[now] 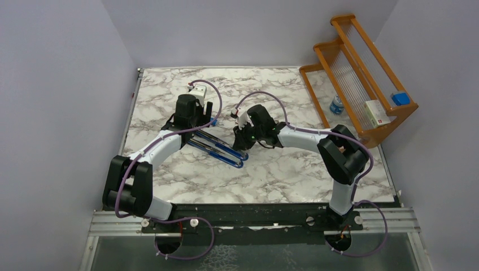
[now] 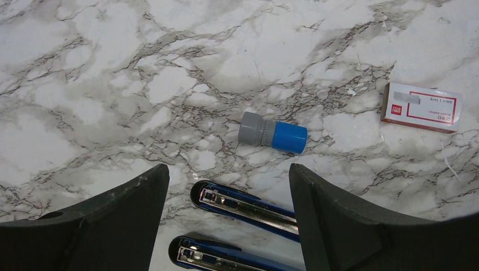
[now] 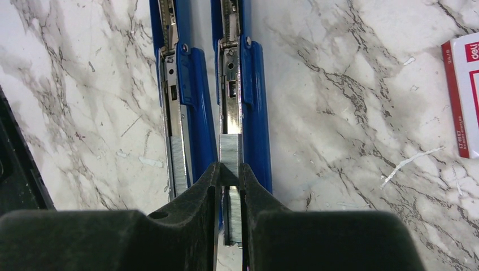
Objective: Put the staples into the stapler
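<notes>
Your right pincer (image 3: 229, 169) is clamped on a strip of staples (image 3: 230, 148). Its two tips are pinched almost together around the near end of the strip. The strip lies lengthwise in the open metal channel of one stapler (image 3: 257, 113), pointing toward twelve o'clock in the right wrist view. Two blue staplers lie open on the counter (image 3: 350, 169), side by side. The stapler at nine o'clock of the pincer also shows a grey ribbed stretch, but I cannot tell whether that is a second strip.

I judge that you are at the seating step: the staples are in the channel but not yet let go. Next, part the tips without dragging the strip, lift straight up, then fold the stapler shut. If the strip sits crooked it may jam in the channel.

Your left pincer (image 2: 229, 175) stands wide apart and holds nothing. It hovers over the far ends of the two staplers, placed to steady them.

Further out, a small grey cylinder (image 2: 273, 132) with a blue cap lies at twelve o'clock of the left pincer. The white staple box (image 2: 421, 106) lies flat at two o'clock.

The box has a red-framed label. A red corner seems to read "deli", and the upside-down figures look like 24/6. The rest is too small to read.
</notes>
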You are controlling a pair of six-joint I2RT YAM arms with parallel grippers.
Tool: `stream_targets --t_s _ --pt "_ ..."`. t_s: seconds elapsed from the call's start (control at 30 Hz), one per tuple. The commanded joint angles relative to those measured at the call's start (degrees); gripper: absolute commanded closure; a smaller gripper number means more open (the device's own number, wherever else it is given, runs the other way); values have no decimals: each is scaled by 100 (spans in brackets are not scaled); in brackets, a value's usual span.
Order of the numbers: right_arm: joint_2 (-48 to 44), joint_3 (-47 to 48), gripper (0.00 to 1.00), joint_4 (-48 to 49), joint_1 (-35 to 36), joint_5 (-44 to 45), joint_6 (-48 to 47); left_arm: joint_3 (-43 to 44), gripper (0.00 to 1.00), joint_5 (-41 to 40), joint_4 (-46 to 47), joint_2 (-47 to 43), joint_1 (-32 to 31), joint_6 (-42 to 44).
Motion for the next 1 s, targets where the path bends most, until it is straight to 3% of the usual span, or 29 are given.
stream_targets --t_s 0.0,0.97 --pt "-149 131 83 -69 101 57 -165 -54 19 96 158 -187 39 -32" --pt "-133 188 83 -218 186 258 -235 -59 19 96 154 -191 40 -31"
